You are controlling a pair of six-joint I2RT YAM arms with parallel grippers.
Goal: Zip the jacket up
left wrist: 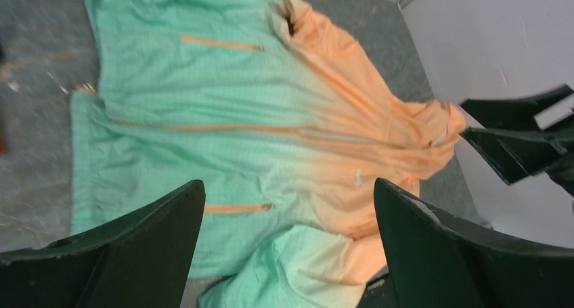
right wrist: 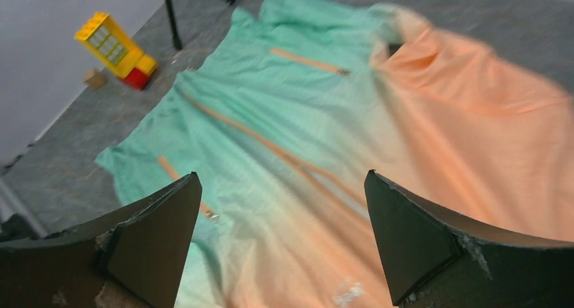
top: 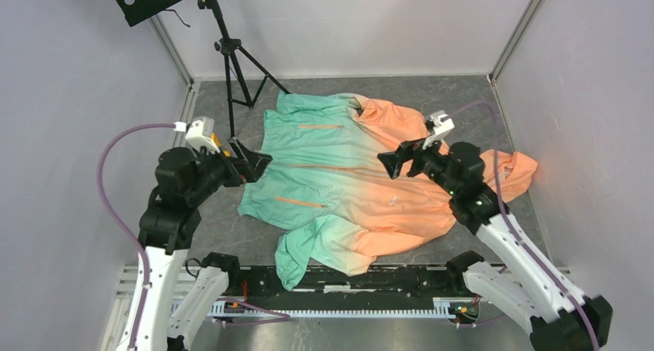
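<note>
The jacket (top: 347,189) lies spread flat on the grey table, mint green on the left and peach orange on the right, with one sleeve folded toward the near edge. Its orange front zipper (top: 324,166) runs left to right across the middle and also shows in the left wrist view (left wrist: 223,127) and the right wrist view (right wrist: 271,145). My left gripper (top: 258,164) is open and empty above the green hem edge (left wrist: 288,182). My right gripper (top: 389,164) is open and empty above the orange chest (right wrist: 283,174). I cannot tell how far the zipper is closed.
A black tripod stand (top: 231,50) stands on the table behind the left arm. A yellow and red toy block (right wrist: 115,47) sits on the table beyond the jacket's hem. Walls close in on three sides. A black rail (top: 401,278) runs along the near edge.
</note>
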